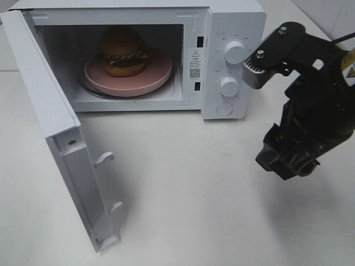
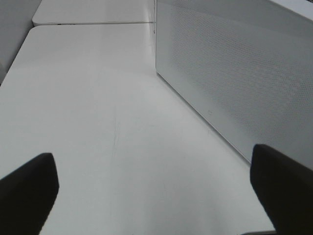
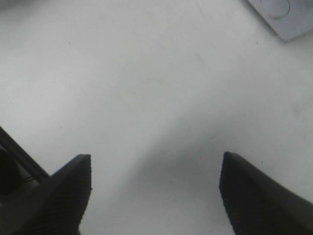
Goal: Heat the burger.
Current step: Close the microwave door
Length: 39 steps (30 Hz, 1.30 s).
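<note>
The burger (image 1: pixel 123 50), with a golden-brown bun and green lettuce, sits on a pink plate (image 1: pixel 158 69) inside the white microwave (image 1: pixel 233 22). The microwave door (image 1: pixel 61 144) is swung wide open toward the front left. My right arm (image 1: pixel 310 111) hangs at the right, in front of the control panel and apart from it. In its wrist view, my right gripper (image 3: pixel 155 159) is open over bare table, holding nothing. My left gripper (image 2: pixel 152 156) is wide open and empty, high over the table beside the door's dotted outer face (image 2: pixel 234 73). The high view does not show it.
The control panel carries two knobs (image 1: pixel 234 52) (image 1: pixel 229 86) and a round button (image 1: pixel 224 108). The door's latch hooks (image 1: pixel 104 159) stick out on its inner edge. The white table (image 1: pixel 188 194) stretches in front of the microwave, with a seam (image 2: pixel 93 22) at its far end.
</note>
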Each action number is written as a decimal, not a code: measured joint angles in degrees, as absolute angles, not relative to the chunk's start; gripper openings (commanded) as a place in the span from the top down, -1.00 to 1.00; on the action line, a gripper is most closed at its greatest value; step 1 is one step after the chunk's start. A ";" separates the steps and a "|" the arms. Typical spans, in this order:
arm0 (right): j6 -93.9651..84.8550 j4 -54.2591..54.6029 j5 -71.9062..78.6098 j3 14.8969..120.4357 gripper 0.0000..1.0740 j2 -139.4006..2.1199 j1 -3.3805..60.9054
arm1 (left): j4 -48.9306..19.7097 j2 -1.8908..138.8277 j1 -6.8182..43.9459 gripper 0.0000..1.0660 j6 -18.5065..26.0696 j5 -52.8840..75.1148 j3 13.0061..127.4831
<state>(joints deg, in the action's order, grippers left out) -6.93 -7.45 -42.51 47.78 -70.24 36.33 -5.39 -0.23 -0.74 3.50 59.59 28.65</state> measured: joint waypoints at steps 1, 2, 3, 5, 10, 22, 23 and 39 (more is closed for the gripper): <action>-5.50 -7.45 -44.29 47.78 -0.36 -69.39 36.33 | -5.39 -0.23 -0.74 -0.88 3.50 59.59 28.65; -5.50 -7.45 -44.29 47.78 -0.36 -69.39 36.33 | -5.39 -0.23 -0.74 -0.88 3.50 59.59 28.65; -3.21 -7.45 -48.07 47.78 -0.36 -67.72 36.33 | -5.39 -0.23 -0.74 -0.88 3.50 59.59 28.65; -1.38 -7.45 -51.28 47.78 -0.36 -66.23 36.33 | -5.39 -0.23 -0.74 -0.88 3.50 59.59 28.65; 2.01 -7.45 -56.55 47.78 -0.36 -63.31 36.33 | -5.39 -0.23 -0.74 -0.88 3.50 59.59 28.65; 6.76 -7.79 -65.95 47.78 -0.36 -52.37 36.33 | -5.39 -0.23 -0.74 -0.88 3.50 59.59 28.65; 6.76 -7.79 -65.95 47.78 -0.36 -52.37 36.33 | -5.39 -0.23 -0.74 -0.88 3.50 59.59 28.65; 6.88 -9.17 -68.24 46.98 -0.45 -36.61 18.22 | -5.39 -0.23 -0.74 -0.88 3.50 59.59 28.65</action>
<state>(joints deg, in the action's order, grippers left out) 6.88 -9.17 -68.24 46.98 -36.61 18.22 -5.39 -0.23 -0.74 3.50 59.59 28.65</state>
